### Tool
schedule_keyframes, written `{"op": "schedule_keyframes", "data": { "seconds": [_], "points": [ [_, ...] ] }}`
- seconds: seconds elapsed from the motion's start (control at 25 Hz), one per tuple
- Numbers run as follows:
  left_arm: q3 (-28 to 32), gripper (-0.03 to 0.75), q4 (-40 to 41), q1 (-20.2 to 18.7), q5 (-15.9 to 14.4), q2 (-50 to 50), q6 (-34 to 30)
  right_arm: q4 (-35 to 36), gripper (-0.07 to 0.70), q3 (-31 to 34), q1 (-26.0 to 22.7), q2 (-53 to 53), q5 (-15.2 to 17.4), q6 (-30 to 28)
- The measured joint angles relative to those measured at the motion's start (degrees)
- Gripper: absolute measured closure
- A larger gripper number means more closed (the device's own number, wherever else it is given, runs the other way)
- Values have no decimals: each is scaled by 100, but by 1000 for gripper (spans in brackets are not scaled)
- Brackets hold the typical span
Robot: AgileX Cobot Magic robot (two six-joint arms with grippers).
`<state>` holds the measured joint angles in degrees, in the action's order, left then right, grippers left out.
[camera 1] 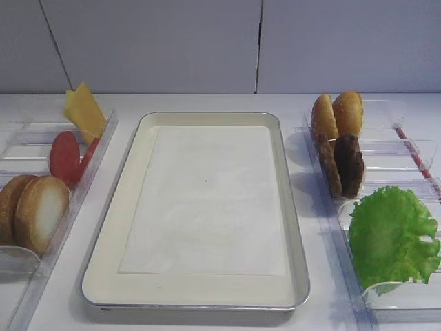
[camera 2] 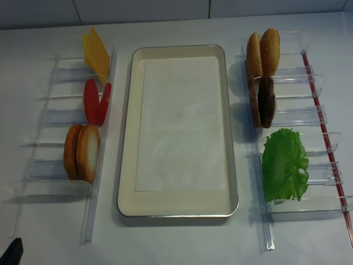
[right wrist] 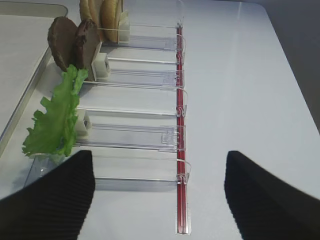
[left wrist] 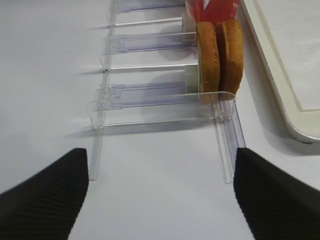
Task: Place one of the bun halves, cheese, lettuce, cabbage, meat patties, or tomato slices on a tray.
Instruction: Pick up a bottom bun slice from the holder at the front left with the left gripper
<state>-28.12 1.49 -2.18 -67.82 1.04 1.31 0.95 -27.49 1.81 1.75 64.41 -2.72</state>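
Silver tray (camera 1: pixel 131 165) sitting dead centre on the white table (camera 2: pixel 182 243), just the white paper liner (camera 1: pixel 207 200) inside, no food on it yet.

Along the table's left edge, in the clear plastic holders (camera 2: pixel 49 118): cheese (camera 1: pixel 84 110) at the far end, tomato slices (camera 1: pixel 65 157) in the middle slot, and the bun halves (camera 1: pixel 33 210) at the near end, standing on edge side by side, pale cut face of the front one turned toward the tray. Same pair up close in the left wrist view (left wrist: pixel 220 60), upright against the holder's curved stop.

Right edge of the table, far to near: two golden buns (camera 1: pixel 336 114), then the meat patties (camera 1: pixel 341 164) on edge, then the lettuce (camera 1: pixel 389 238) at the near end.

Left gripper (left wrist: pixel 160 197) hanging over bare table near the bun slot, jaws spread wide, grasping nothing. Right gripper (right wrist: pixel 160 192) likewise spread wide and gripping nothing, over the holder rails near the lettuce (right wrist: pixel 57 117).
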Motion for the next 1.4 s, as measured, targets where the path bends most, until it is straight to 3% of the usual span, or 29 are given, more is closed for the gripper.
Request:
{"op": "schedule_keyframes", "data": {
  "seconds": [0.28, 0.56, 0.72, 0.96, 1.2, 1.4],
  "points": [
    [0, 124, 0, 0, 0, 0, -84, 0, 87, 0, 0, 0, 0, 2],
    [-109, 138, -902, 0, 133, 0, -1560, 0, 87, 0, 0, 0, 0, 2],
    [-268, 141, -1308, 0, 248, -26, -1776, 0, 87, 0, 0, 0, 0, 2],
    [-1040, 143, -1687, 0, 144, -1343, -1822, 0, 87, 0, 0, 0, 0, 2],
    [-1911, 143, -2074, 0, 302, -2380, -1931, 0, 87, 0, 0, 0, 0, 2],
    [-2013, 144, -2870, 0, 442, -2785, -2095, 0, 87, 0, 0, 0, 0, 2]
  ]
}}
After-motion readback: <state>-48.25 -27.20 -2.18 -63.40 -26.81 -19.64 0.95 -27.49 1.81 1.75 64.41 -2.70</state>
